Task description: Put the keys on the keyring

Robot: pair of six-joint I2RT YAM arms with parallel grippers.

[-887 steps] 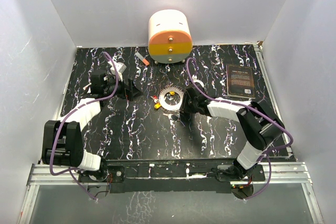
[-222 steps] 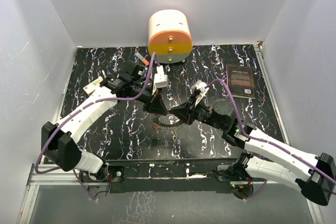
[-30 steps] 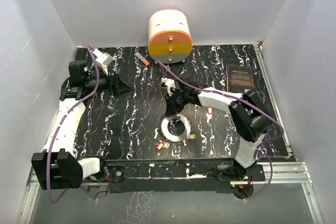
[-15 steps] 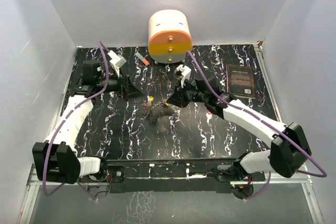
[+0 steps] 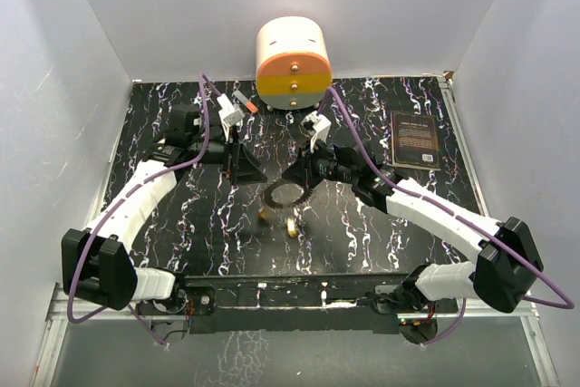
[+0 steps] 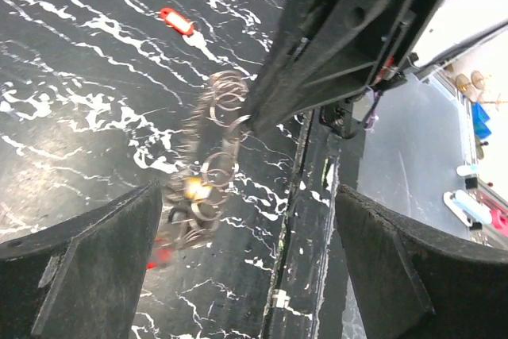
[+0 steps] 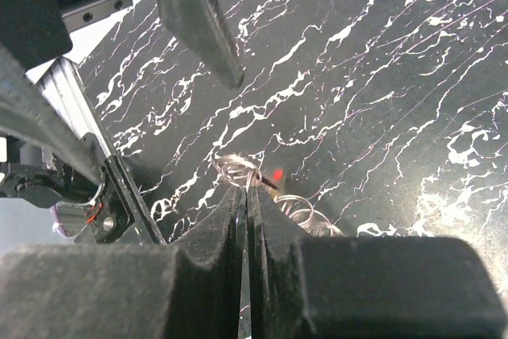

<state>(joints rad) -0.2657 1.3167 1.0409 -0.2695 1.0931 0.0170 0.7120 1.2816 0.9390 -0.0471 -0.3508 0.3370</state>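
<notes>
Your right gripper (image 5: 298, 176) pinches the keyring (image 5: 273, 195) at its 1 o'clock rim, jaws fully closed. It's likely light, stretchy and slippery. At 10 o'clock your left gripper (image 5: 251, 171) gapes empty.

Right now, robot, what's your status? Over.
Left gripper open, close by. Right gripper shut on keyring, keys hanging from it. One red key loose on table.

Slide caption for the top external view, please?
Right gripper holds the keyring aloft, keys dangling beneath; open left gripper alongside.
</notes>
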